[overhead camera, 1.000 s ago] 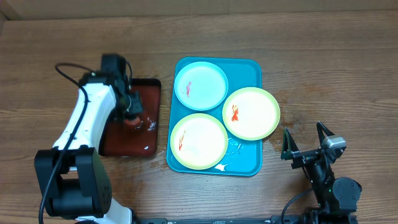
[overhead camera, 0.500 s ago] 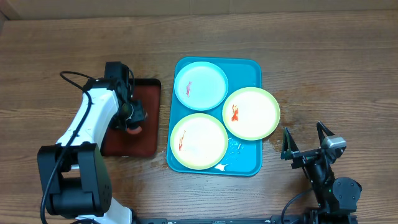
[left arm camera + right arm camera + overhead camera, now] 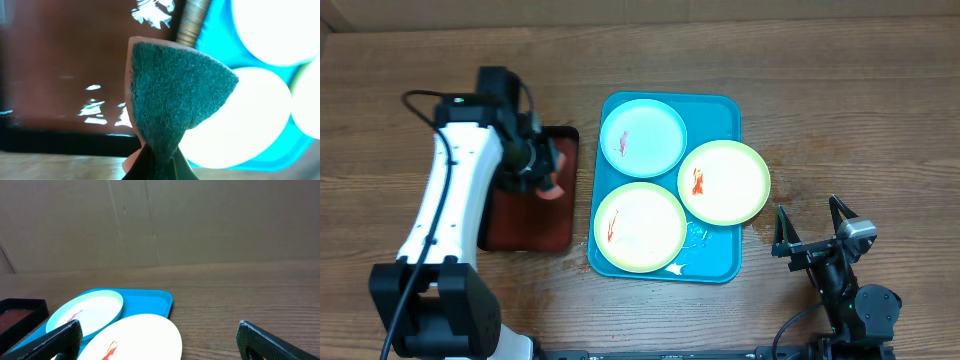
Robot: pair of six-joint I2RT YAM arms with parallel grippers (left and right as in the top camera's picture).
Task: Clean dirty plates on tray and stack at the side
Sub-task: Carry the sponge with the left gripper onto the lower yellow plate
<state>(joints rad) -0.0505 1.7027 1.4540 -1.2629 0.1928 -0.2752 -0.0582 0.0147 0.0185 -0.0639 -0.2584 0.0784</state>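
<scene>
Your left gripper (image 3: 544, 168) is clamped on the sponge (image 3: 175, 95) over the dark tray (image 3: 525, 222); right gripper (image 3: 808, 222) sits wide open.

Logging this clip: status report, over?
Left end effector shut on sponge over brown tray. Right end effector open, empty. Three plates on blue tray, red smears showing. Nothing in the way.

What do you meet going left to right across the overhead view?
The left arm → dark tray → blue tray → right gripper. Left out for overlap: the sponge over the dark tray, the plates on the blue tray.
</scene>
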